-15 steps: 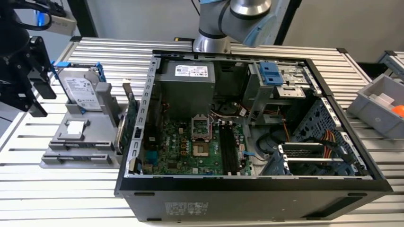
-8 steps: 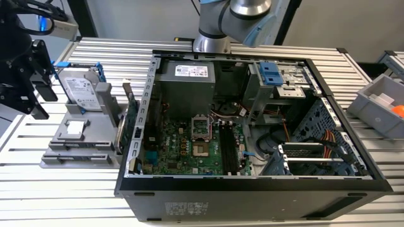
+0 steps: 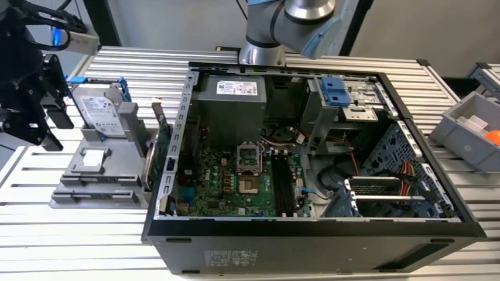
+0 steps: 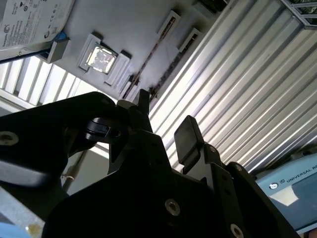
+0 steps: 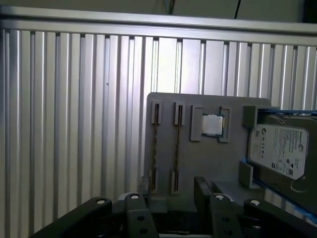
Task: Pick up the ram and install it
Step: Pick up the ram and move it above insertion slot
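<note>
The gripper (image 5: 172, 191) has bare ribbed table (image 5: 74, 124) open beside the gray holder (image 5: 213, 158); the upright hard drive (image 5: 280, 148) (blue-framed) walls the other side; an expansion card (image 3: 161, 149) flanks the case (image 3: 312, 231).

open PC case (image 3: 312, 231) | hard drive (image 3: 102, 114) standing in gray holder (image 3: 93, 190) | gray bin (image 3: 465, 126) well apart

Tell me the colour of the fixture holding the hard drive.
The fixture is plain light grey, clearest in the first wrist view.

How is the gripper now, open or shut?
Open. The gripper holds nothing; its fingers stand apart in both wrist views.
</note>
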Controlling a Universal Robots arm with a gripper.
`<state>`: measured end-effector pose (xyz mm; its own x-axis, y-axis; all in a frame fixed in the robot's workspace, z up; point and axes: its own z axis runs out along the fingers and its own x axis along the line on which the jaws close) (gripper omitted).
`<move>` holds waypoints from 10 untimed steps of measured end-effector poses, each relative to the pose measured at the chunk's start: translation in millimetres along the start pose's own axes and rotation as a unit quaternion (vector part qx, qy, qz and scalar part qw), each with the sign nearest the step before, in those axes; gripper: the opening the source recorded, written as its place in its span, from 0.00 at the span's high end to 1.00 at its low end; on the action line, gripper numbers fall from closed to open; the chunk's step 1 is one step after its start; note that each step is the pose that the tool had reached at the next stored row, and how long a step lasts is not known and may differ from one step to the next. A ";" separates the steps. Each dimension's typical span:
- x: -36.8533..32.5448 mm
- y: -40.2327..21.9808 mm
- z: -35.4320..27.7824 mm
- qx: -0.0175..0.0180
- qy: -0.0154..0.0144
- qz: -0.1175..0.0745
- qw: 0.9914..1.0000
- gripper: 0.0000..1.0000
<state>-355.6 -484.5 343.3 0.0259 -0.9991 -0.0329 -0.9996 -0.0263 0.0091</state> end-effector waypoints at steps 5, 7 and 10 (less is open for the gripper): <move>0.2 0.0 4.2 0.000 0.000 0.000 1.000 0.00; 0.2 0.0 5.8 0.000 0.000 0.000 1.000 0.00; 0.3 -0.1 8.2 0.000 0.000 0.000 1.000 0.00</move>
<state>-355.6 -484.5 335.1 0.0259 -0.9991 -0.0330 -0.9996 -0.0262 0.0090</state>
